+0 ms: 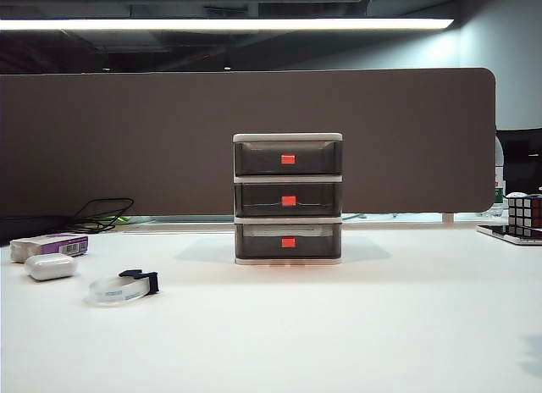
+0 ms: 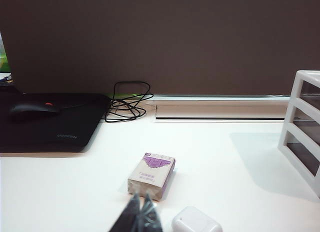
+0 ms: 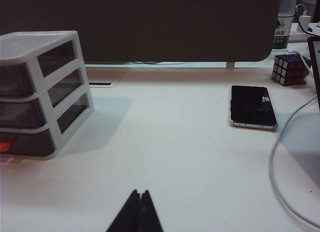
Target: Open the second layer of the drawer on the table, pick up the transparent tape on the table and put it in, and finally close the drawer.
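A small drawer cabinet (image 1: 288, 198) stands upright in the middle of a wide white table (image 1: 381, 325), in front of a brown partition wall (image 1: 127, 139). It has three smoky-grey drawers stacked in a white frame, each with a small red tab handle. The middle drawer (image 1: 288, 199) sits flush with the others, pushed in.

To the left of the cabinet, well apart from it, a clear ring of tape (image 1: 120, 288) lies flat on the table, its dark cutter clip on the side facing the cabinet. Just beside it, farther left, are a white oval case (image 1: 50, 267) and, behind that, a purple-and-white box (image 1: 49, 246). A puzzle cube (image 1: 525, 213) sits at the far right edge.

Neither arm shows in the exterior view. In the left wrist view, the left gripper (image 2: 141, 212) has its dark fingers pressed together, holding nothing, above the table near the box and case. In the right wrist view, the right gripper (image 3: 138, 209) also has its fingers together and empty, over bare table, with the cabinet to one side and a black phone (image 3: 252, 106) to the other.
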Motion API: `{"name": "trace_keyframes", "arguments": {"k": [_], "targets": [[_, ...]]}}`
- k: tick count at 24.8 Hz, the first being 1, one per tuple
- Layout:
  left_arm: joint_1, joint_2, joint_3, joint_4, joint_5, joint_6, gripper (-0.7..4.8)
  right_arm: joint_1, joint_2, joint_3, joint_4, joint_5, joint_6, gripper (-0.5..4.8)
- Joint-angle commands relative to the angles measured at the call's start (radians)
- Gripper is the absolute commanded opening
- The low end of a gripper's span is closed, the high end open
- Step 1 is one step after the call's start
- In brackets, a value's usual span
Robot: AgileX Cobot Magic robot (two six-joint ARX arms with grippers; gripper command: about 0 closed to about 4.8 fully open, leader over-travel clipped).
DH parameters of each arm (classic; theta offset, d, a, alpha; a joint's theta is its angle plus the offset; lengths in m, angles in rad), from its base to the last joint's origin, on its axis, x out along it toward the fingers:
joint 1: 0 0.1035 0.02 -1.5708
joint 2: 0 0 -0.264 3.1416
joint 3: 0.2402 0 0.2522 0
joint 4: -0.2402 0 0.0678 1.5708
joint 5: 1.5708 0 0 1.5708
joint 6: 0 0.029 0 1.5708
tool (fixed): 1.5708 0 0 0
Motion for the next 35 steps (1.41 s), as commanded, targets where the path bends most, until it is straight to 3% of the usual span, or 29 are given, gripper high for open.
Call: {"name": "trace_keyframes", "arguments": {"k": [1, 8, 11, 13, 15, 18, 19, 24, 28, 30, 32, 35], "targets": [[-0.002, 0.000, 0.006, 0.006, 0.003, -0.003, -0.05, 0.001, -0.001, -0.006, 0.014, 0.001, -0.002, -0.05], [-0.002, 0.000, 0.006, 0.005, 0.011, -0.003, -0.05, 0.000, -0.001, -0.006, 0.014, 0.001, -0.002, -0.05], [-0.002, 0.000, 0.006, 0.005, 0.112, -0.062, -0.05, 0.002, -0.001, -0.006, 0.013, -0.011, 0.015, -0.05], [-0.007, 0.000, 0.006, 0.000, 0.286, -0.229, -0.05, 0.002, -0.001, -0.006, 0.012, -0.143, 0.108, -0.05], [-0.018, 0.000, 0.006, -0.011, 0.399, -0.321, -0.05, 0.002, -0.001, -0.006, 0.006, -0.261, 0.166, -0.05], [-0.066, 0.000, 0.006, -0.037, 0.564, -0.363, -0.04, 0.002, -0.001, -0.006, -0.002, -0.474, 0.191, -0.05], [-0.085, 0.000, 0.006, -0.036, 0.576, -0.363, -0.04, 0.002, -0.001, -0.006, -0.001, -0.486, 0.189, -0.05], [-0.207, 0.000, 0.006, -0.012, 0.533, -0.411, -0.02, 0.001, -0.001, -0.006, 0.000, -0.498, 0.203, -0.05], [-0.283, 0.001, 0.006, -0.040, 0.499, -0.414, -0.03, 0.003, -0.001, -0.004, 0.008, -0.536, 0.344, -0.05], [-0.362, 0.002, 0.006, 0.063, 0.443, -0.465, -0.03, 0.039, 0.000, 0.008, 0.012, -0.572, 0.346, -0.05], [-0.433, 0.021, 0.006, 0.071, 0.336, -0.421, -0.03, 0.084, 0.000, 0.036, 0.015, -0.515, 0.340, -0.05], [-0.494, 0.107, 0.006, 0.111, 0.305, -0.422, -0.03, 0.151, 0.005, 0.090, 0.014, -0.412, 0.303, -0.05]]}}
